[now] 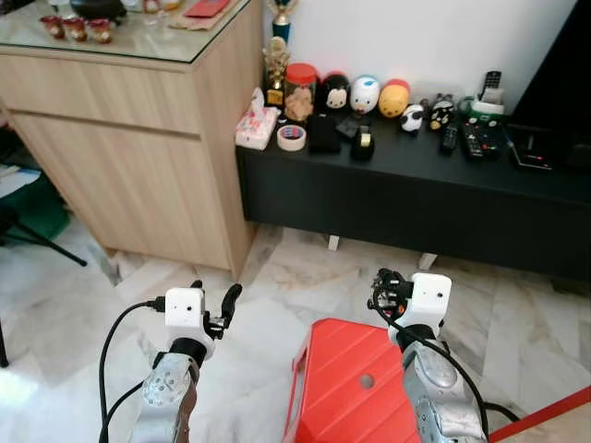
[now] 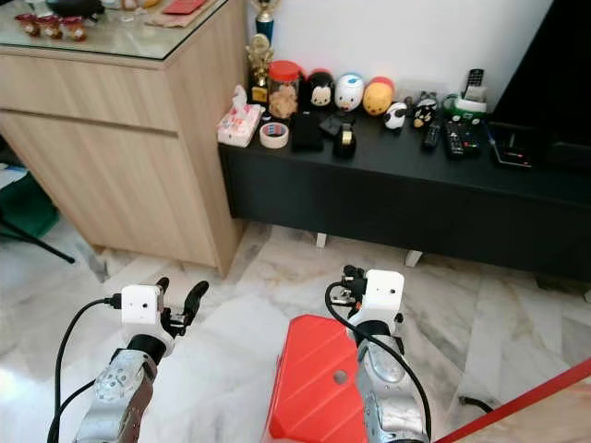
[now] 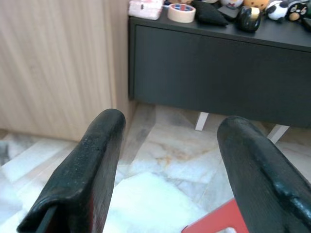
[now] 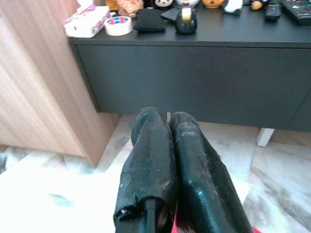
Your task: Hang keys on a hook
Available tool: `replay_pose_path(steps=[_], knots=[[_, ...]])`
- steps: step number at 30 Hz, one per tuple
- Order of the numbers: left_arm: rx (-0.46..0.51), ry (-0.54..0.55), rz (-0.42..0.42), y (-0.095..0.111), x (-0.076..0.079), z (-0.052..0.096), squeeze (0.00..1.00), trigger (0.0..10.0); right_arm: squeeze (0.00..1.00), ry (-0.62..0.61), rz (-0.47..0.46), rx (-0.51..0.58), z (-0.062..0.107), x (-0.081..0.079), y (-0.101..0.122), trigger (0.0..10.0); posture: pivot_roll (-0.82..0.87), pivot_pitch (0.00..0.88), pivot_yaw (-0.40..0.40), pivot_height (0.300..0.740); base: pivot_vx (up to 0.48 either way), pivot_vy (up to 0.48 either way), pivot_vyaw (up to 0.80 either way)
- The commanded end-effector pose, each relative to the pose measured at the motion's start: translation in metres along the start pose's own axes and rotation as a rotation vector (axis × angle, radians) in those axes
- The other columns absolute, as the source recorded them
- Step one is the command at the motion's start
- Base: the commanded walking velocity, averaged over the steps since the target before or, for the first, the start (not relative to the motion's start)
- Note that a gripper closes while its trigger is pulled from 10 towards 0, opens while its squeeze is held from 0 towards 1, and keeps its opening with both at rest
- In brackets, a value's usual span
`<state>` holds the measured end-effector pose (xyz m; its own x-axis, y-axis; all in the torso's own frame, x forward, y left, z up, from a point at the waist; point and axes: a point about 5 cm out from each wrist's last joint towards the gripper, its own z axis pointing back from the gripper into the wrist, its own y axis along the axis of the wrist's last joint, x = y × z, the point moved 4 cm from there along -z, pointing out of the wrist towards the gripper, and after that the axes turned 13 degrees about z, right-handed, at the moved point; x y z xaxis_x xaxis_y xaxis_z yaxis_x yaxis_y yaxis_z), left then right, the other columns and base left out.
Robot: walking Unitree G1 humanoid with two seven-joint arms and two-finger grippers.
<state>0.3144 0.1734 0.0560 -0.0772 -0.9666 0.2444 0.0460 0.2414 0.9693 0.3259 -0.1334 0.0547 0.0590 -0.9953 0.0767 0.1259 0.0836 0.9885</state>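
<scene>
- Right gripper (image 4: 167, 160) is held above the red plastic stool (image 1: 355, 388), its two black fingers pressed tight together; a thin metal sliver can be seen pinched between them in the right wrist view, but whether this belongs to the keys cannot be told.
- Left gripper (image 1: 220, 312) is raised over the marble floor (image 1: 277, 277) with its fingers spread apart and nothing between them.
- No hook can be made out; the black low cabinet (image 1: 416, 198) carries a tape roll (image 1: 292, 137), a tissue pack (image 1: 256, 125) at its left end, round figurines and remote controls (image 1: 471, 138).
- Before any reach is made, the hook should be located, probably by a turn of the view toward the walls or the wooden cabinet (image 1: 138, 138).
- The closed grip should be kept firm while walking, so that nothing is dropped.
</scene>
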Motion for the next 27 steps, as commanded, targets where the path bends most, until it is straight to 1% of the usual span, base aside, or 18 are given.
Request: replay_pose_path(steps=[1,11,13,23,27], knots=[[-0.009,-0.011,0.000,-0.0024,0.0025,0.0013,0.00,10.0,0.00,-0.001,-0.004,0.009,-0.0001,0.0006,0.0035,10.0,0.01,0.050,-0.050,0.740,-0.307,0.000,0.00],[-0.005,-0.013,0.002,-0.0016,0.0028,0.0006,0.00,10.0,0.00,0.004,0.000,0.007,-0.0010,0.0004,0.0039,10.0,0.01,0.042,-0.047,0.740,-0.312,0.000,0.00],[-0.003,-0.013,0.000,-0.0009,0.0025,0.0000,0.00,10.0,0.00,0.013,0.014,-0.002,-0.0019,-0.0008,0.0038,10.0,0.01,0.037,-0.044,0.740,-0.311,0.000,0.00],[-0.001,-0.016,-0.003,0.0003,0.0014,-0.0009,0.00,10.0,0.00,0.028,0.010,-0.002,-0.0025,-0.0035,0.0054,10.0,0.00,0.024,-0.040,0.740,-0.315,0.000,0.00],[0.006,-0.021,-0.003,0.0024,0.0020,-0.0019,0.00,10.0,0.00,0.032,0.011,0.008,-0.0036,-0.0036,0.0099,10.0,0.00,0.013,-0.041,0.740,-0.317,0.000,0.00]])
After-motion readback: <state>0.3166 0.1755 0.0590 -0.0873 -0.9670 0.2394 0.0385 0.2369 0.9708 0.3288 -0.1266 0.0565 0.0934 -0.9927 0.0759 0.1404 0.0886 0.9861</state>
